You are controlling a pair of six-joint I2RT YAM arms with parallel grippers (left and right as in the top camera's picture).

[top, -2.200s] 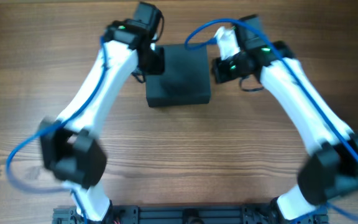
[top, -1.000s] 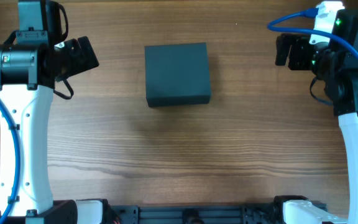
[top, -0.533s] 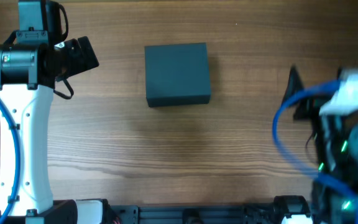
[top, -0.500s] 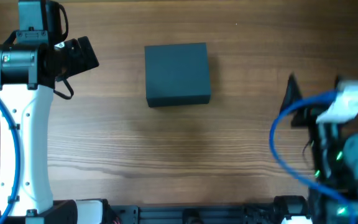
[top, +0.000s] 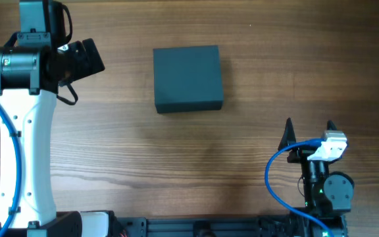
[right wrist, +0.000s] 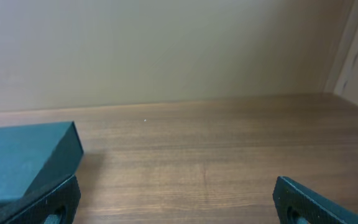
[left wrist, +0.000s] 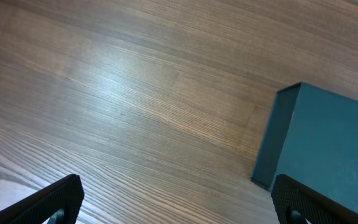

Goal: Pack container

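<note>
The container (top: 188, 78) is a dark teal-grey square box lying shut on the wooden table, back centre. My left gripper (top: 92, 58) hovers well to its left, open, with nothing between its fingers. In the left wrist view the container (left wrist: 328, 143) fills the right side, and the left gripper (left wrist: 182, 208) spans bare wood. My right gripper (top: 309, 130) stands open near the front right, far from the box. The right wrist view has the container (right wrist: 23, 155) at lower left, beyond the empty right gripper (right wrist: 179, 208).
Wooden table (top: 189, 164) all round the box. A pale wall (right wrist: 166, 50) rises behind the table's far edge. The arms' base rail (top: 196, 227) runs along the front edge, and a blue cable (top: 275, 178) loops by the right arm.
Both grippers left the container's sides. Within the last second the right arm swung from the far right back down to the front right near its base. The left arm stayed still.
</note>
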